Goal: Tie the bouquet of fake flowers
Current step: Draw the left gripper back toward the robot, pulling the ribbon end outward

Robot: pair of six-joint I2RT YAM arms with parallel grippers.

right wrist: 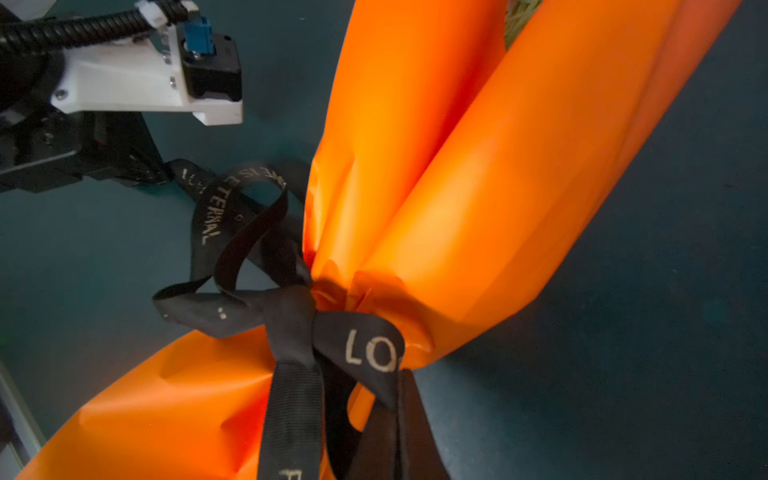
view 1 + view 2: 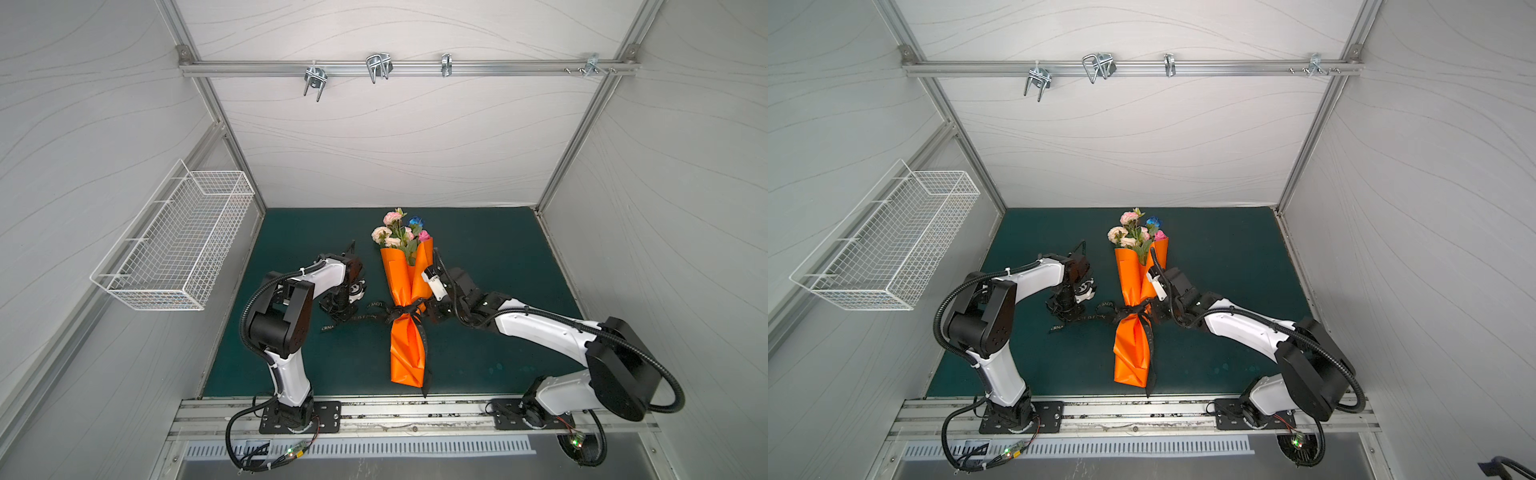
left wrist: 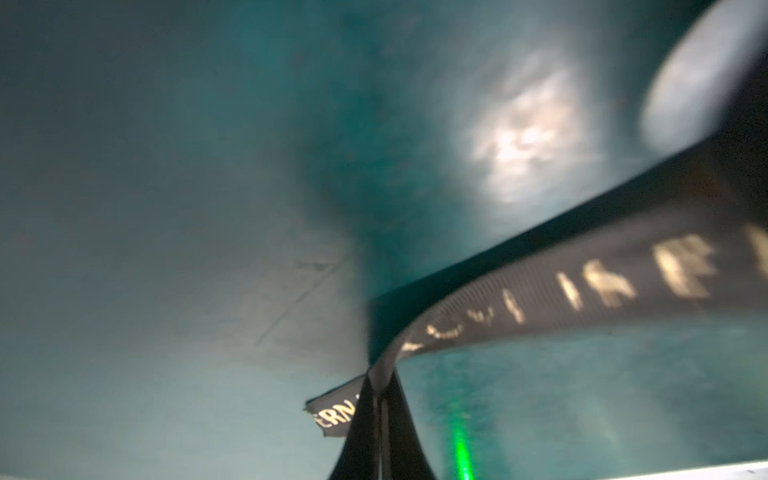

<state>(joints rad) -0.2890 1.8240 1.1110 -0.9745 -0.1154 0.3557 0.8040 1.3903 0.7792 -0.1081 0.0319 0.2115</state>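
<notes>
**Closed grippers on the ribbon of the wrapped bundle.** We see the left gripper (image 3: 377, 388) shut, its two dark, tapered fingers pinching a flat, ribbed black ribbon (image 3: 582, 282) printed with pale block lettering. The band arcs away from the pinch, and its cut end juts out just beside the fingers. The right gripper (image 1: 400, 409) is also shut, its black fingers clamped on a ribbon strand that drops from the knot.

That knot, a bunched fold with loose loops, cinches the orange wrapping paper (image 2: 405, 282) at a narrow, crumpled waist. The paper is smooth and glossy. It swells into rounded, tube-like folds on the bloom side of the knot and flattens into a creased tail on the other side.

In both top views the bouquet of fake flowers (image 2: 395, 232) rises from the paper's open mouth at the far end. It shows ruffled pink and cream blooms, one blue bloom and green leaves, while its stems are hidden inside the wrap.

We find the bundle lying on the matte dark green mat (image 2: 498, 257), between the two arms. A white wire basket (image 2: 178, 245) hangs on the left wall.
</notes>
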